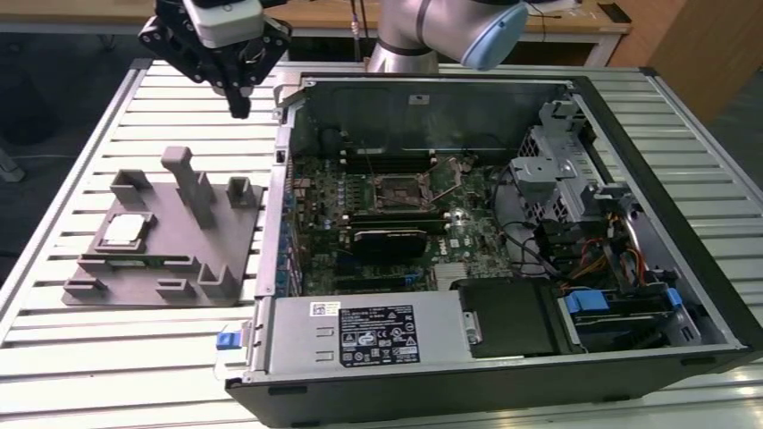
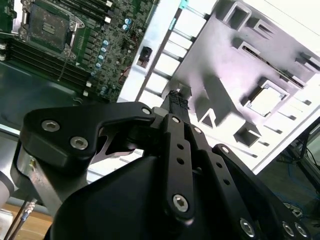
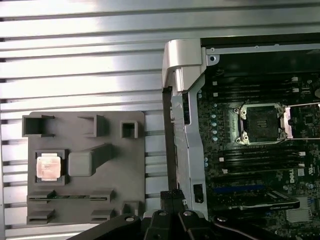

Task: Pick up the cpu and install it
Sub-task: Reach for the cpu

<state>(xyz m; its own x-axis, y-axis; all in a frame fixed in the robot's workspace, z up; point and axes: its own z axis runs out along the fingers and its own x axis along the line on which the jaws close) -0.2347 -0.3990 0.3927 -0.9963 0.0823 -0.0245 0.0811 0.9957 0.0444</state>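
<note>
The cpu (image 1: 125, 231), a small silver square with a tan rim, lies flat in a recess of the grey fixture (image 1: 227, 277) on the slatted table, at the exterior view's left. It also shows as the cpu (image 3: 49, 166) and the cpu (image 2: 265, 100) in both wrist views. My gripper (image 1: 239, 107) hangs high above the table, past the fixture's far end and beside the case's corner, well apart from the cpu. Its black fingers are shut together with nothing between them, seen at the gripper (image 3: 173, 196) and the gripper (image 2: 176, 97). The motherboard socket (image 1: 399, 188) stands open with its lever raised.
An open computer case (image 1: 667, 295) lies on its side at the exterior view's right, with drives, cables and a power supply (image 1: 370, 335) inside. Tall posts (image 1: 185, 179) rise from the fixture. The case's metal wall (image 3: 182, 65) stands between fixture and motherboard.
</note>
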